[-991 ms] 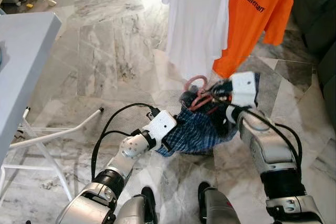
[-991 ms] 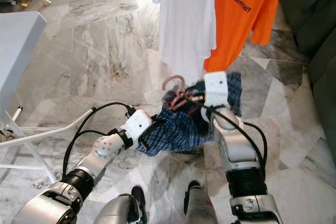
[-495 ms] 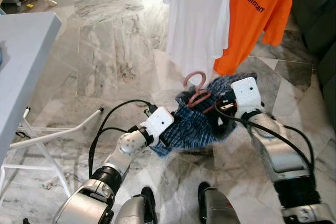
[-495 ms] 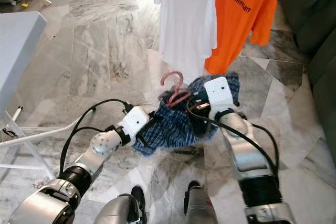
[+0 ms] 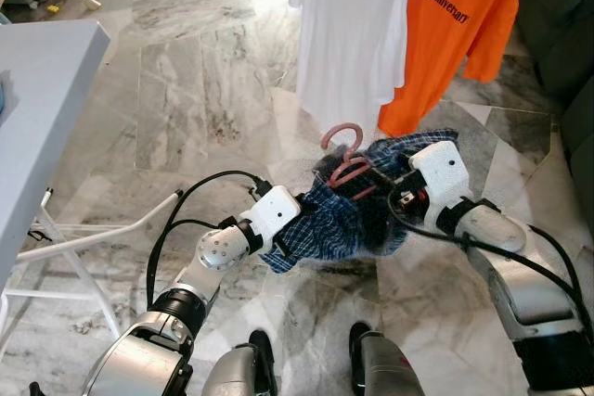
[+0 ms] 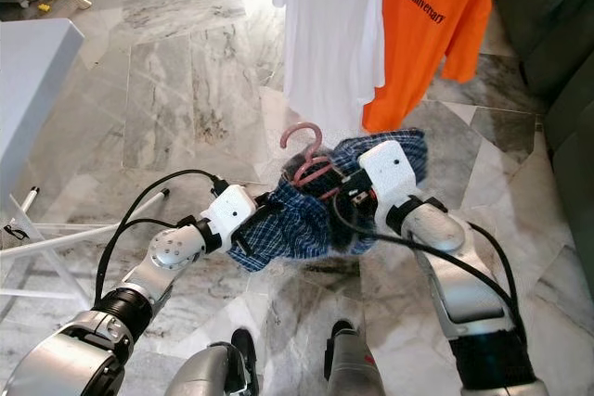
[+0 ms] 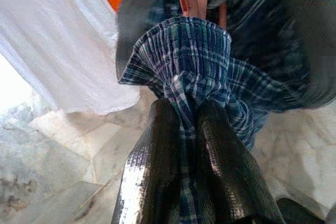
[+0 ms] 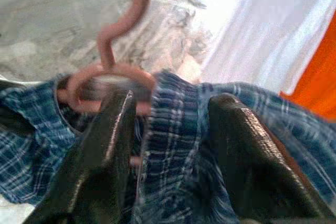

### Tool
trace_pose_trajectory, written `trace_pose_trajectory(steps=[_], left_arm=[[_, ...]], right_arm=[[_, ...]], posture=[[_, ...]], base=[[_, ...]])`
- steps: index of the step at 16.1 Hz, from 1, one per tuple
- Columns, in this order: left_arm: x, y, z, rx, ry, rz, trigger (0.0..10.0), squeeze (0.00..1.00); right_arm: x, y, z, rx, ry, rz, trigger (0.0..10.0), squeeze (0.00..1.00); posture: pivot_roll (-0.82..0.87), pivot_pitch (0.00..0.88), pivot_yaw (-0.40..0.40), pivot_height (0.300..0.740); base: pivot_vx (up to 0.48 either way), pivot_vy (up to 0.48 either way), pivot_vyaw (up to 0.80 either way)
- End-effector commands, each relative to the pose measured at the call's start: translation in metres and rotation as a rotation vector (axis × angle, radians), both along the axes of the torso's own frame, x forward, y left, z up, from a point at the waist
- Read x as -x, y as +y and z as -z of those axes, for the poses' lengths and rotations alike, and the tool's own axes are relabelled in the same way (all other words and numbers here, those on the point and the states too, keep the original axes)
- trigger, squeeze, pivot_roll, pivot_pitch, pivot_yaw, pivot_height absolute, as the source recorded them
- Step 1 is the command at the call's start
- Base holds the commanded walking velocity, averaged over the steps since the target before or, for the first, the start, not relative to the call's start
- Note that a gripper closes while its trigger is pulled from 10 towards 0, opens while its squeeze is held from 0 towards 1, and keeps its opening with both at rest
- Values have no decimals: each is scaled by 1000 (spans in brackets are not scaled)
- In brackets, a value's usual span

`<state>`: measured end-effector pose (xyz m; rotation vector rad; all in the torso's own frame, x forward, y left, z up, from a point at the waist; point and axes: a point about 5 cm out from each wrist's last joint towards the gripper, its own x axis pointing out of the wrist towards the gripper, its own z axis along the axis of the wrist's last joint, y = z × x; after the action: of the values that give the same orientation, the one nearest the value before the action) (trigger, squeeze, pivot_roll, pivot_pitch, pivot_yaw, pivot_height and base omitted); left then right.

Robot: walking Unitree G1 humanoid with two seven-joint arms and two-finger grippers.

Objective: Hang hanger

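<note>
Blue plaid cloth shorts (image 5: 348, 215) on pink plastic hanger (image 5: 345, 150): left hand (image 7: 184, 129) pinched tight on waistband; right hand (image 8: 173, 129) open around waistband, partly blurred.

Counting it off: two grippers on the job, the left gripper (image 7: 185, 129) and the right gripper (image 8: 173, 129). Between them there's one pink hanger (image 5: 345, 153), and one blue plaid garment (image 5: 339, 220) bunched around it. Up behind, two T-shirts hang side by side, one white T-shirt (image 5: 351, 34) and one orange T-shirt (image 5: 459, 25). Off to the robot's left, one grey table (image 5: 42, 108).
</note>
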<state>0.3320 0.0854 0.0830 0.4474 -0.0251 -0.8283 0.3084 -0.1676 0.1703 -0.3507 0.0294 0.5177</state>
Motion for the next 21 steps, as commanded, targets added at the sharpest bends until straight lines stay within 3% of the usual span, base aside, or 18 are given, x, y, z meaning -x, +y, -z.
trace_pose_trajectory(steps=[1,3,6,11,15,16,17,18,21], left_arm=[[3,3,4,-19,8,18,0,0],[6,3,7,-18,16,38,0,0],[9,4,10,-22,30,74,0,0],[11,15,7,-96,5,176,0,0],[15,26,-2,-137,-57,285,0,0],[16,25,-5,-132,-71,323,0,0],[19,22,-11,-125,-125,379,0,0],[20,19,-14,-111,-137,410,0,0],[24,10,-22,-96,-183,499,0,0]], right_arm=[[4,4,-8,-1,-39,-40,10000,1000],[8,2,-14,-28,-48,-80,10000,1000],[17,-6,-7,71,-5,-155,10000,1000],[26,-46,-3,260,101,-222,10000,1000],[29,-68,-5,306,215,-307,10000,1000],[31,-71,-3,300,252,-333,10000,945],[32,-74,-1,278,296,-368,10000,647],[33,-77,2,296,317,-389,10000,0],[33,-76,6,314,365,-444,10000,0]], posture=[[-219,262,69,740],[-220,261,67,740],[-221,261,66,740],[-223,262,63,740],[-223,261,60,740],[-222,260,59,740],[-223,260,59,740],[-221,261,58,740],[-218,264,60,740]], base=[[0,0,0],[0,0,0],[0,0,0],[0,0,0],[0,0,0],[0,0,0],[0,0,0],[0,0,0],[0,0,0]])
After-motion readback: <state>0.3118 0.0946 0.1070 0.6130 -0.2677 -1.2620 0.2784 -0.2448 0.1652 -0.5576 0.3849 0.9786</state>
